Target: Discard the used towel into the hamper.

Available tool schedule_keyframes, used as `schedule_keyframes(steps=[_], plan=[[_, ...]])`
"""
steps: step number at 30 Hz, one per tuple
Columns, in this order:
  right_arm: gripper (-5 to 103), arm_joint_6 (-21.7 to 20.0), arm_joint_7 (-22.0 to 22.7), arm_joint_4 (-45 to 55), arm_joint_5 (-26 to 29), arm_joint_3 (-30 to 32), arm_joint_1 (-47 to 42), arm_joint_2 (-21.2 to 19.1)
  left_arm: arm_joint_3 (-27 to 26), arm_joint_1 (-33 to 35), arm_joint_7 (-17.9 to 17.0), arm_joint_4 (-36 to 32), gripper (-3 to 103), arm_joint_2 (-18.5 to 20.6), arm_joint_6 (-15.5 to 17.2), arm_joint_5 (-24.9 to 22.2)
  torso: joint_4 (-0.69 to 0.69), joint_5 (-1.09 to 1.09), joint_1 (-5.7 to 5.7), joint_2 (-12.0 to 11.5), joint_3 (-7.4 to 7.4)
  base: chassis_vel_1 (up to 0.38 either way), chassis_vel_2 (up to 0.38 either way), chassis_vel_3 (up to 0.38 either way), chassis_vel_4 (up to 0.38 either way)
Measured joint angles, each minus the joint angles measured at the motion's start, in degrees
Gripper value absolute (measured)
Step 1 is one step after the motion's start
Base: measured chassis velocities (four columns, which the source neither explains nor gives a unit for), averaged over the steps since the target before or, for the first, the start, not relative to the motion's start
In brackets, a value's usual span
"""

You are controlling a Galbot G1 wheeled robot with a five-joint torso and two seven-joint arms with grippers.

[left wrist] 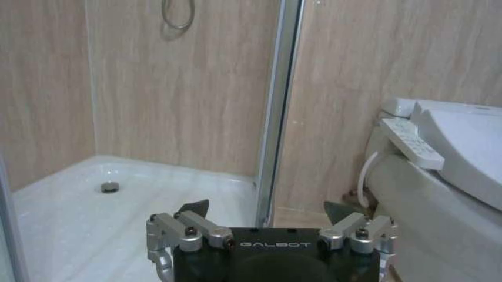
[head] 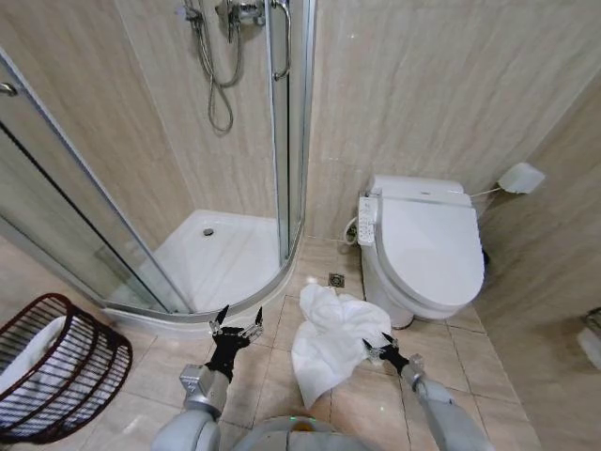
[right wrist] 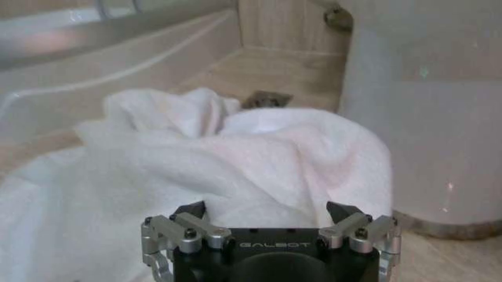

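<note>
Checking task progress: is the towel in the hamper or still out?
Out. The towel lies crumpled on the floor tiles beside the toilet, the open right tool at its edge. The hamper stands apart, far left.

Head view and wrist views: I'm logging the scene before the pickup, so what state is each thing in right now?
towel: crumpled on the floor, not held
hamper: on the floor at the robot's left, something white already inside
toilet: lid shut
shower door: slid open
left gripper: fingers open, holding nothing
right gripper: fingers open at the towel's edge
</note>
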Motion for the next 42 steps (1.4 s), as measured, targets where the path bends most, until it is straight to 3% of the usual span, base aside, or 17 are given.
schedule_keyframes(steps=[10,15,17,20,22,25,26,29,34,42], plan=[[100,5.4,6.1,-9.8,-6.7,0.5,6.6,1.2,0.0,0.0,0.0,0.0,99,0.0,0.0,0.0,0.01,-0.01,0.00,0.0,0.01,0.000,0.000,0.000,0.000],[100,9.0,18.7,-9.5,-11.5,-2.5,6.9,3.0,0.0,0.0,0.0,0.0,99,0.0,0.0,0.0,0.00,0.00,0.00,0.0,0.01,0.000,0.000,0.000,0.000],[100,9.2,20.1,-9.1,-12.4,-2.5,6.6,3.6,0.0,0.0,0.0,0.0,99,0.0,0.0,0.0,0.00,0.01,0.00,0.0,0.01,0.000,0.000,0.000,0.000],[100,9.2,18.3,-8.8,-10.8,-1.9,6.5,4.3,0.0,0.0,0.0,0.0,99,0.0,0.0,0.0,0.00,-0.01,0.00,0.0,0.01,0.000,0.000,0.000,0.000],[100,8.2,10.1,-9.1,-4.6,-1.2,6.5,4.6,0.0,0.0,0.0,0.0,99,0.0,0.0,0.0,0.00,0.01,0.00,0.0,0.01,0.000,0.000,0.000,0.000],[100,5.5,-0.3,-10.1,-0.5,-0.2,7.1,3.9,0.0,0.0,0.0,0.0,99,0.0,0.0,0.0,0.00,0.01,0.01,0.0,0.01,0.000,0.000,0.000,0.000],[100,5.5,-0.3,-10.1,-0.5,-0.2,7.1,3.9,0.0,0.0,0.0,0.0,99,0.0,0.0,0.0,0.00,0.01,0.01,0.0,0.01,0.000,0.000,0.000,0.000],[100,2.7,-8.1,-9.8,0.7,0.1,7.1,3.2,0.0,0.0,0.0,0.0,99,0.0,0.0,0.0,-0.01,-0.02,0.01,0.0,0.01,0.000,0.000,0.000,0.000],[100,2.2,-9.5,-6.5,0.0,-0.6,5.9,4.0,0.0,0.0,0.0,0.0,99,0.0,0.0,0.0,0.00,-0.02,0.01,0.0,0.01,0.000,0.000,0.000,0.000],[100,0.7,-2.5,-5.2,-4.6,-5.1,7.5,7.5,0.0,0.0,0.0,0.0,99,0.0,0.0,0.0,0.01,-0.01,0.01,0.0,0.01,0.000,0.000,0.000,0.000]])
